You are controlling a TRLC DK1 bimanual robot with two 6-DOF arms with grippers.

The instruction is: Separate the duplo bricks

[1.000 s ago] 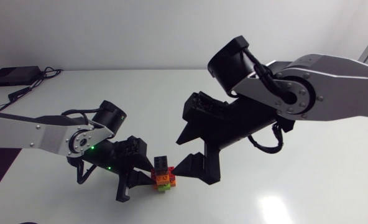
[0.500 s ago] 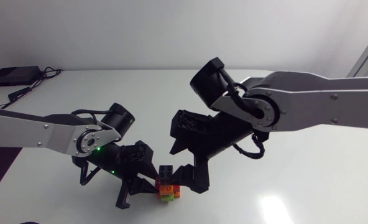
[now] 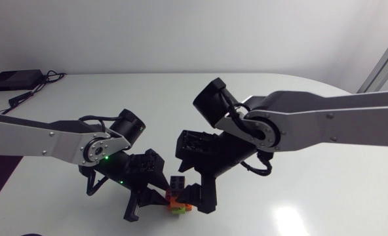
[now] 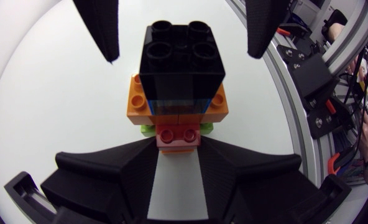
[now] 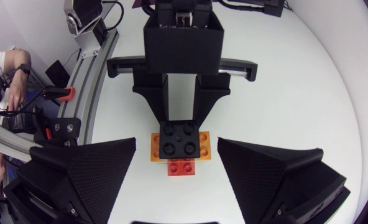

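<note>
A small stack of duplo bricks (image 3: pixel 177 197) stands near the table's front edge, with a black brick (image 4: pixel 183 59) on top. Under it come an orange brick (image 4: pixel 133 99), a green one (image 4: pixel 148 129) and a red one (image 4: pixel 177 135). My left gripper (image 4: pixel 178 148) is shut on the stack's lower part at the red brick. In the head view the left gripper (image 3: pixel 156 198) is just left of the stack. My right gripper (image 5: pixel 176 149) is open, its fingers (image 5: pixel 87 177) standing either side of the black brick (image 5: pixel 183 140) with gaps. It comes down over the stack from the right (image 3: pixel 190 187).
A black box (image 3: pixel 14 80) with cables lies at the table's far left corner. The white table (image 3: pixel 299 196) stretches bare to the right of both arms.
My right arm has swung left and down, bringing its open fingers around the black brick. The left gripper has shifted slightly right and toward the table's front with the stack.
</note>
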